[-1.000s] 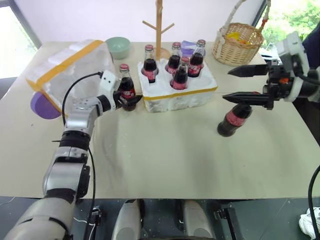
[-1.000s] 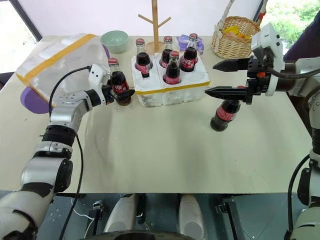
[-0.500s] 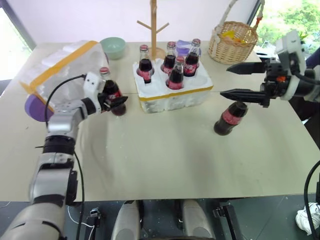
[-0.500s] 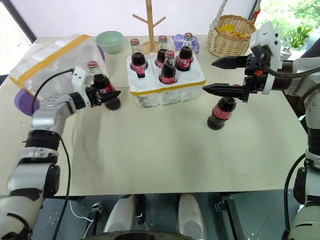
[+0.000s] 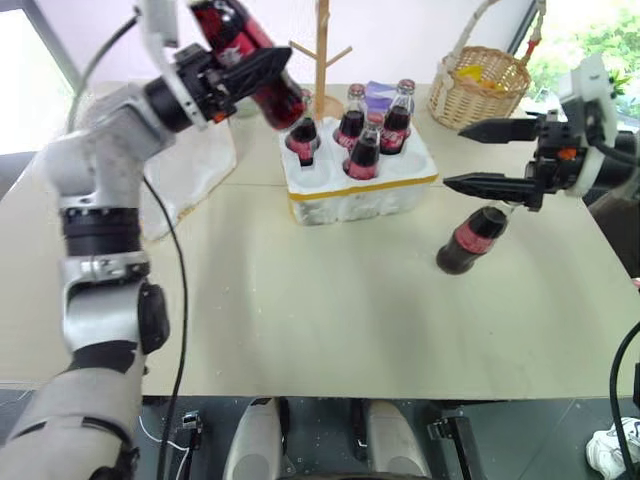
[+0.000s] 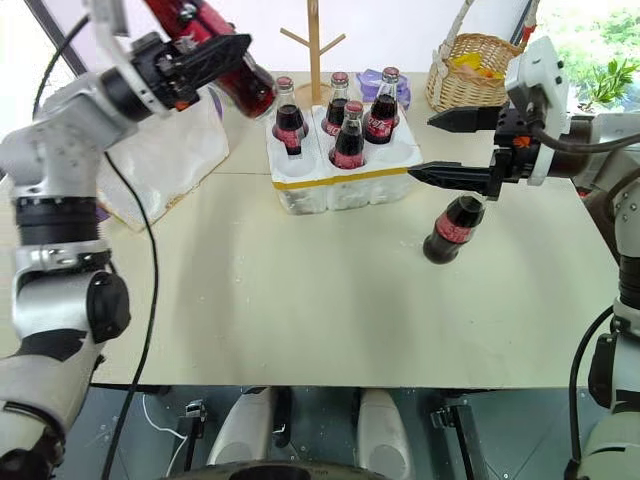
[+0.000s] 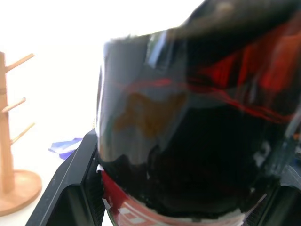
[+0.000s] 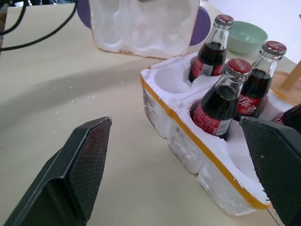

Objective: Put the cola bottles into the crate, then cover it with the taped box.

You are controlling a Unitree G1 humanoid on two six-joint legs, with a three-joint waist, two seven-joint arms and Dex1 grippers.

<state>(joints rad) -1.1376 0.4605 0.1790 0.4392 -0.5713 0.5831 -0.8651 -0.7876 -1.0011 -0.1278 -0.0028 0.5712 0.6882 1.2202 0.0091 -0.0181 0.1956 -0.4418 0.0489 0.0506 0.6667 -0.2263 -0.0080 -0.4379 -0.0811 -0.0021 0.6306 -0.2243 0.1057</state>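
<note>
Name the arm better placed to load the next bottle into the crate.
Left. The left gripper already holds a cola bottle raised beside the crate, which has empty wells. The right gripper is open, holding nothing, above the last bottle on the table.

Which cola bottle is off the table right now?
The one in the left gripper, held high and tilted. Four stand in the crate; one stands on the table under the right gripper.

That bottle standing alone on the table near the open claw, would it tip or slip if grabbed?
The lone bottle looks tall and narrow, so a sideways nudge would probably topple it and let it roll. Its shiny glass likely slips and could break.
</note>
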